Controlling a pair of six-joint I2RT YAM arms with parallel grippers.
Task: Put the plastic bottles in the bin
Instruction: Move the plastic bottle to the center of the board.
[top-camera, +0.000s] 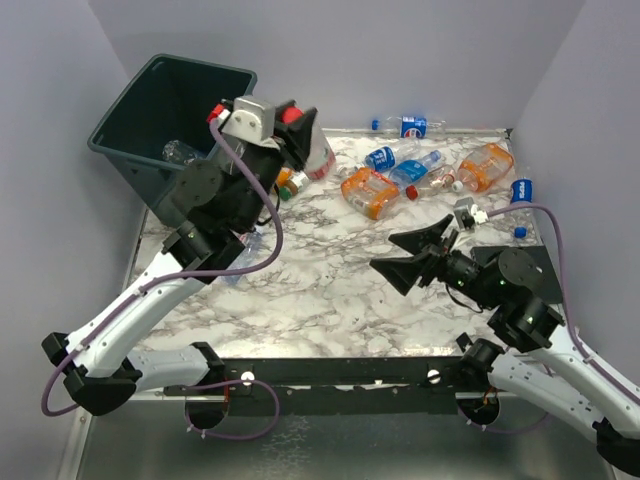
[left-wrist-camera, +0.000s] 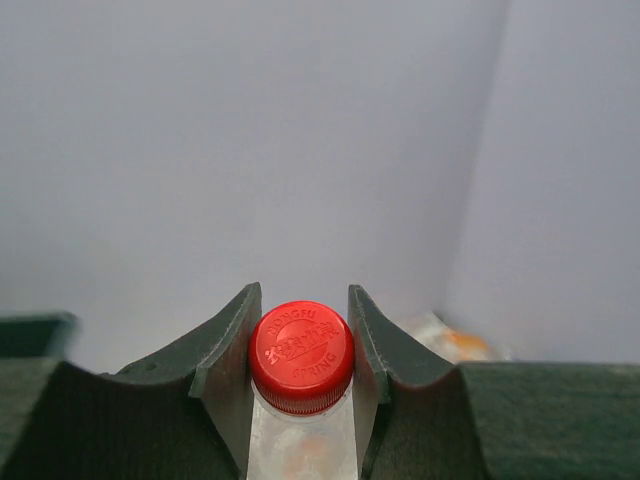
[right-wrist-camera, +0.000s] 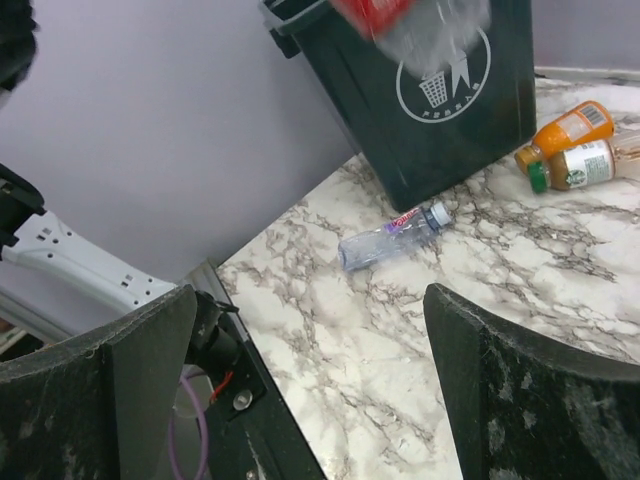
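Observation:
My left gripper is shut on a clear plastic bottle and holds it in the air beside the bin's right rim. In the left wrist view the fingers clamp just under the bottle's red cap. The dark green-grey bin stands at the back left with a clear bottle inside. My right gripper hangs open over the marble table, nothing between its fingers. Several bottles lie at the back right, among them an orange one and a blue-labelled one.
A clear bottle with a purple label lies on the marble in front of the bin. Two small orange and green-capped bottles lie by the bin's foot. Grey walls close in the table on three sides.

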